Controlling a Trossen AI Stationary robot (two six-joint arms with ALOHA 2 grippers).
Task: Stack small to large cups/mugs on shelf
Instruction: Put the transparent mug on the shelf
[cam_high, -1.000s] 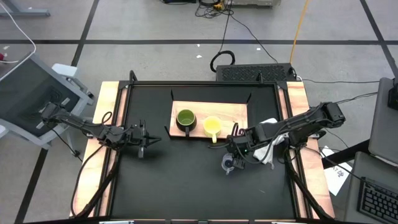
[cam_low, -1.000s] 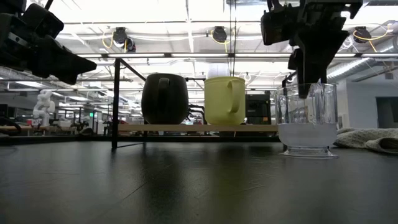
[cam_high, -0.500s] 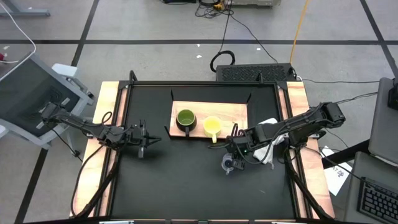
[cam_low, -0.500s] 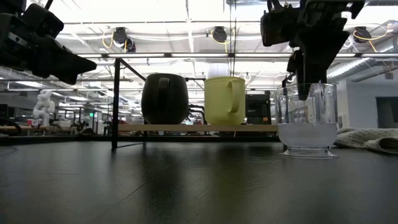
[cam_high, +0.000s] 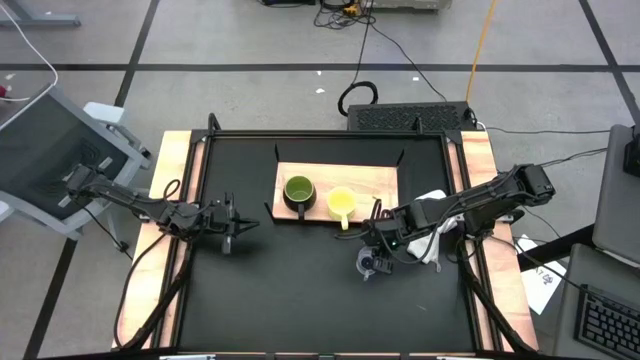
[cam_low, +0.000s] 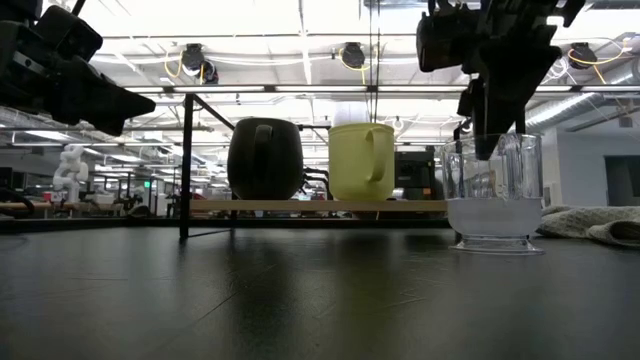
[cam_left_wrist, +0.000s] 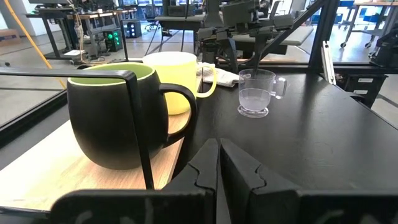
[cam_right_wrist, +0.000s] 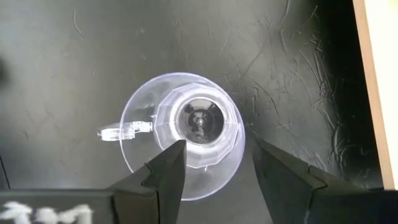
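The dark olive-green mug (cam_high: 298, 191) and the yellow mug (cam_high: 341, 203) stand upright side by side on the wooden shelf (cam_high: 385, 180). The small clear cup (cam_high: 370, 265) stands upright on the black table in front of the shelf's right end. My right gripper (cam_high: 378, 250) hangs open astride the cup's wall, pointing down. In the right wrist view one finger (cam_right_wrist: 171, 165) stands inside the cup and the other (cam_right_wrist: 273, 168) stands outside its wall. My left gripper (cam_high: 232, 228) is shut and empty, left of the shelf. My right gripper comes at the clear cup from above, pointing down. One finger is inside the rim (cam_right_wrist: 239, 140) and one outside it, on the side away from the handle (cam_right_wrist: 121, 130). I cannot tell whether either finger touches the wall. The cup stands upright on the table.
A crumpled white cloth (cam_high: 432, 205) lies at the table's right edge, beside the shelf and under my right arm. Black brackets (cam_high: 277, 153) rise at the shelf's corners. Wooden rails (cam_high: 170, 170) run along the table's left and right sides.
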